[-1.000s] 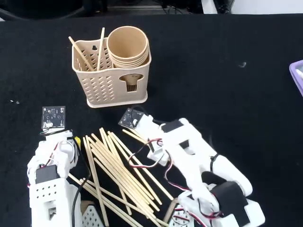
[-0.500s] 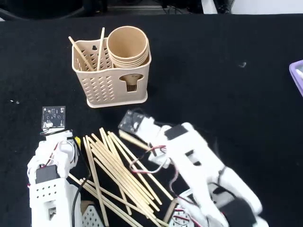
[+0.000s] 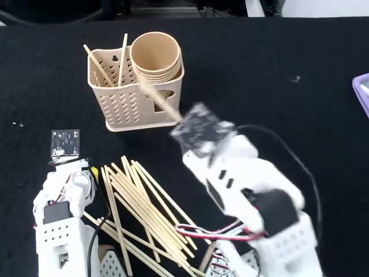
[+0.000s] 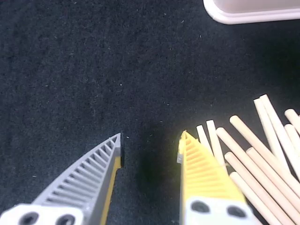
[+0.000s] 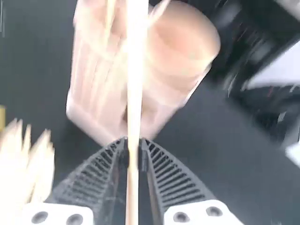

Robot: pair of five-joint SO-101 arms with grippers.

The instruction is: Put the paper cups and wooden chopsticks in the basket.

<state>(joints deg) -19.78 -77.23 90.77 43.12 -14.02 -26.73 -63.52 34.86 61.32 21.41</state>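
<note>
Gripping one wooden chopstick (image 5: 136,70) between its closed black fingers, the right gripper (image 5: 133,143) sat just in front of the basket (image 3: 132,107). In the high view the held chopstick (image 3: 158,101) angled away from the right gripper (image 3: 184,122) across the basket's front wall, its far end close to the rim below the paper cups (image 3: 155,55). Contact with the basket could not be told. The cups stood nested as one upright stack in the basket's right compartment. Two chopsticks (image 3: 123,55) leaned in the left compartment. The basket stood upright on the black table (image 3: 277,104). A loose pile of chopsticks (image 3: 147,210) lay flat on the table between the two arms, near the basket but apart from it. The left gripper (image 4: 150,140) was low over the table with its jaws apart and nothing between them. The yellow finger's tip sat just beside the nearest ends of the pile (image 4: 262,140). A purple container edge (image 3: 362,89) showed at the table's far right.
</note>
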